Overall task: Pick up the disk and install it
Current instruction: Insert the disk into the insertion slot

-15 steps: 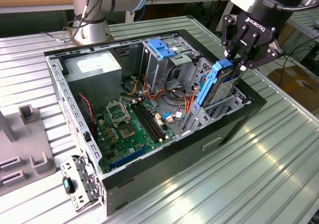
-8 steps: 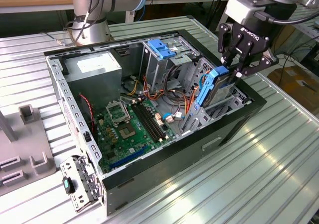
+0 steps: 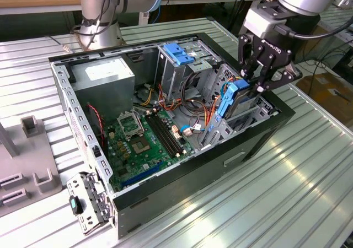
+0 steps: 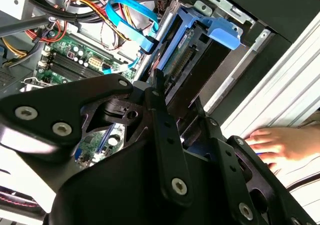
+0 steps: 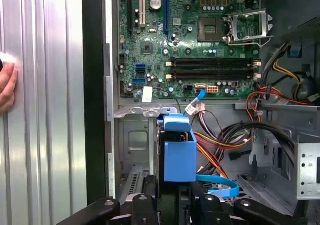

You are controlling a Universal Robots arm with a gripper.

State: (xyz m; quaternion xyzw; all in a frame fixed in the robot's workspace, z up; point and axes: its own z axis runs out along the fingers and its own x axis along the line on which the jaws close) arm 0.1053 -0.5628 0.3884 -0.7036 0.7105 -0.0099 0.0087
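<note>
1. The end effector [image 3: 258,84], a black linkage of flat metal bars joined by silver screws, is closed on the disk [image 3: 236,98] and pinches it from both flat sides.
2. In the first wrist view its fingers [image 5: 144,210] flank the disk, with the smooth blue plastic frame rising between them.
3. The disk stands on edge, partly sunk into a grey sheet-metal bay at the corner of the computer case [image 3: 182,188] nearest the exterior view's right. Its blue tab sticks up above the bay.
4. In the second wrist view the disk's underside shows a green circuit board beside the blue frame.
5. The case is a black open-topped box lying on a ribbed aluminium tabletop [image 3: 309,165].
6. Inside it lies a green motherboard [image 3: 146,143] with long black memory slots and a square socket.
7. A plain grey metal box with a white sticker [image 3: 105,74] sits at the far end of the case.
8. A flat, glossy blue ribbon cable [image 4: 129,14] loops near the bay among orange and black wires.
9. A person's hand [image 4: 280,142] rests on the tabletop just outside the case wall.
</note>
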